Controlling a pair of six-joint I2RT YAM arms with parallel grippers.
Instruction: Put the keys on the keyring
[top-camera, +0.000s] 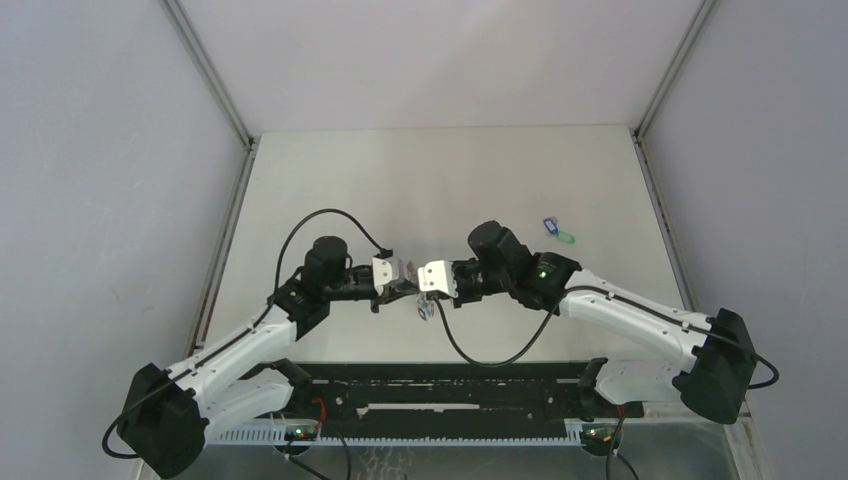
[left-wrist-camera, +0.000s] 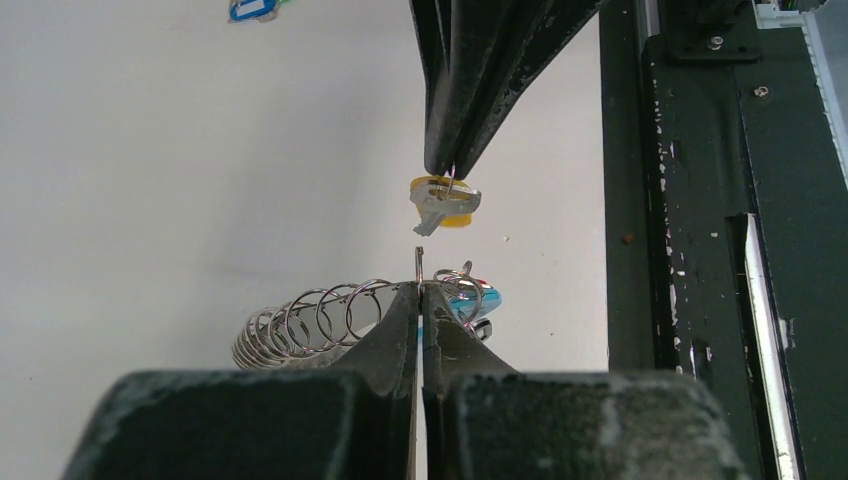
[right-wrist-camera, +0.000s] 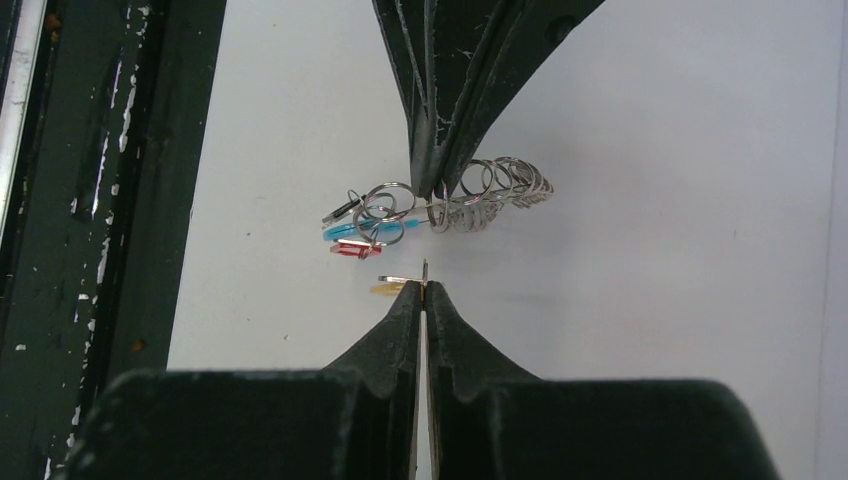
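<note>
Our left gripper (left-wrist-camera: 421, 297) is clenched on the keyring (left-wrist-camera: 310, 322), toward the near side of the table (top-camera: 400, 170). Our right gripper (right-wrist-camera: 425, 290) pinches the yellow key (left-wrist-camera: 445, 200) just beside it. The blue key (top-camera: 549, 226) and green key (top-camera: 566, 238) lie side by side, their print too small to read.

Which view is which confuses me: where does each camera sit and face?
Top external: above, behind the bases, looking down at the table; left arm and right arm show.
Left wrist: faces rightward past its own shut jaws, holding the keyring.
Right wrist: faces leftward past its own shut jaws, pinching the yellow key.
Wrist views share keyring and yellow key.
</note>
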